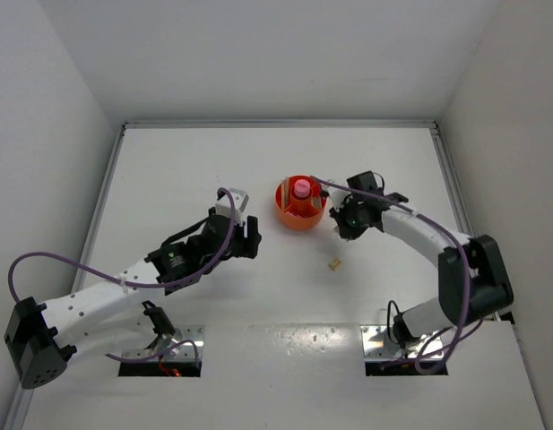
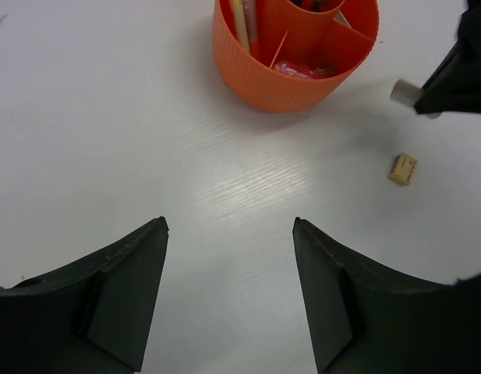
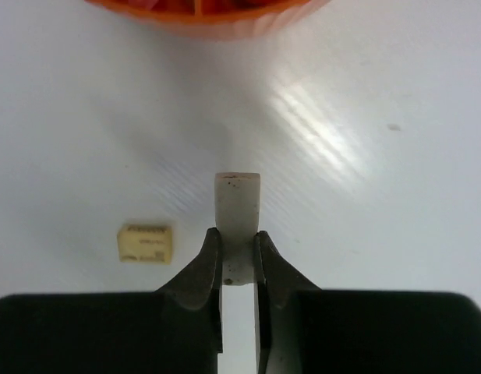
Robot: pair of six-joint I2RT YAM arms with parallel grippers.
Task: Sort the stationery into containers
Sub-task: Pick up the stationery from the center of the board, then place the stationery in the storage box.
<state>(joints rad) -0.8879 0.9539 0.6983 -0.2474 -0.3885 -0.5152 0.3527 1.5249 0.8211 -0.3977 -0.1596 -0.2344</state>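
Beige eraser clamped in right hand; left hand spread wide, empty.

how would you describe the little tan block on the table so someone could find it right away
Start at the round orange plastic organiser mid-table. Just nearer the arms and to its right lies a small tan cube-like block, alone on the white table. Unlike the longer beige eraser clamped in the right gripper, it lies loose.
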